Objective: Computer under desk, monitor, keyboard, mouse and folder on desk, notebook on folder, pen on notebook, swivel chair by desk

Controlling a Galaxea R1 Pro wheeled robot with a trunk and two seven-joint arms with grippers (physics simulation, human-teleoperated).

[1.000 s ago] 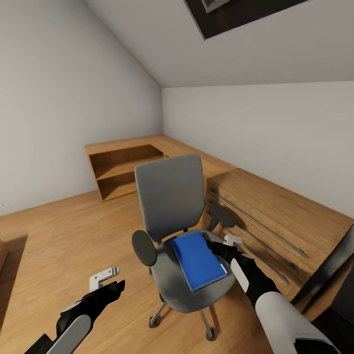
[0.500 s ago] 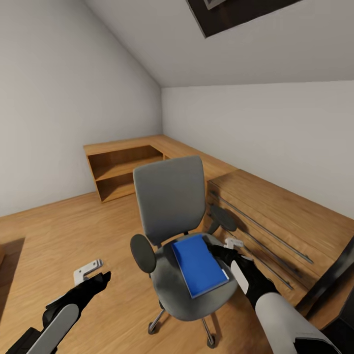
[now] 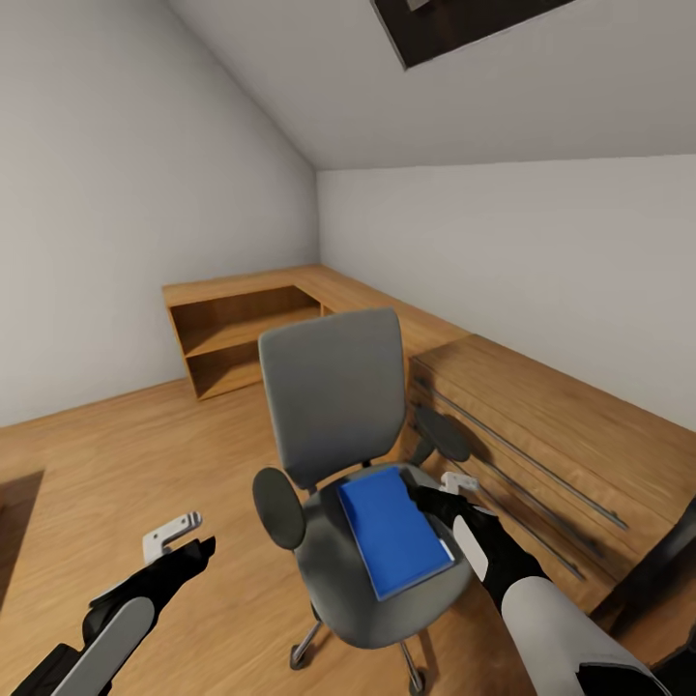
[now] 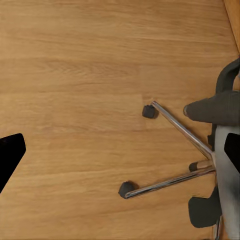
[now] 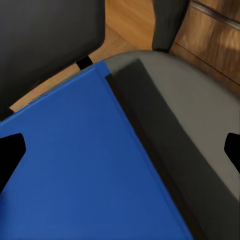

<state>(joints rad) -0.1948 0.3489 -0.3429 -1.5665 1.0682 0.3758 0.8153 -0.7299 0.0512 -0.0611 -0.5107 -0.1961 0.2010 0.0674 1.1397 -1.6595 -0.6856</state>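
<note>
Folder [image 3: 394,532] lies flat on the swivel chair [image 3: 333,406] seat, with the right claw [image 3: 434,496] just above its right edge, fingers spread wide and empty, apparently straddling that edge for a pickup. Left claw [image 3: 179,541] hangs open over bare floor [image 3: 116,464] beside the chair; contact between right claw and folder cannot be confirmed.

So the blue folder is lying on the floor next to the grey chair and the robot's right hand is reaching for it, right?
Not quite. The folder is not on the floor; it lies flat on the seat of the swivel chair. The head view shows this, and the right wrist view shows blue folder on grey seat. The rest holds: the right gripper is reaching at the folder's edge.
</note>
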